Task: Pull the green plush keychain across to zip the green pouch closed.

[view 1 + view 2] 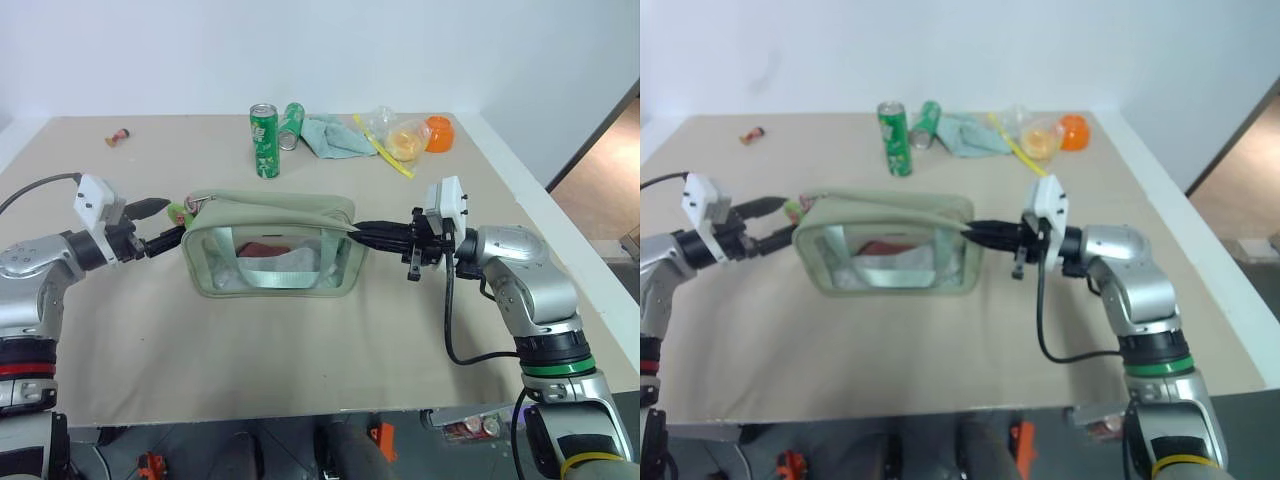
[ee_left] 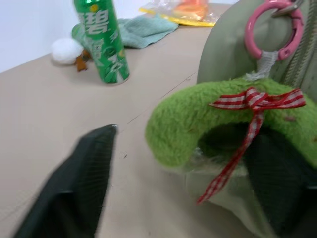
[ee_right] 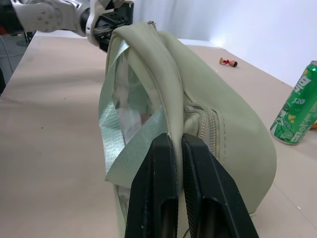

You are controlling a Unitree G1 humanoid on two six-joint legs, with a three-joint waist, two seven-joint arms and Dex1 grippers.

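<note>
The green pouch (image 1: 270, 250) lies in the middle of the table, with its clear side panel facing me and something red and white inside. At its left end the green plush keychain (image 2: 198, 116), tied with a red checked ribbon, hangs from a pink ring (image 2: 272, 27). My left gripper (image 1: 176, 219) is open, with the plush between its fingers (image 2: 79, 178); one finger stands clear of it. At the pouch's right end, beside the zipper (image 3: 216, 130), my right gripper (image 3: 176, 143) is shut on the pouch's top fabric edge.
Behind the pouch are an upright green soda can (image 1: 265, 142), a second can lying down (image 1: 291, 125), a teal cloth (image 1: 337, 136), a plastic bag (image 1: 405, 140) and an orange bowl (image 1: 439, 133). A small figure (image 1: 119, 136) lies far left. The table's edge (image 1: 540, 215) runs along the right.
</note>
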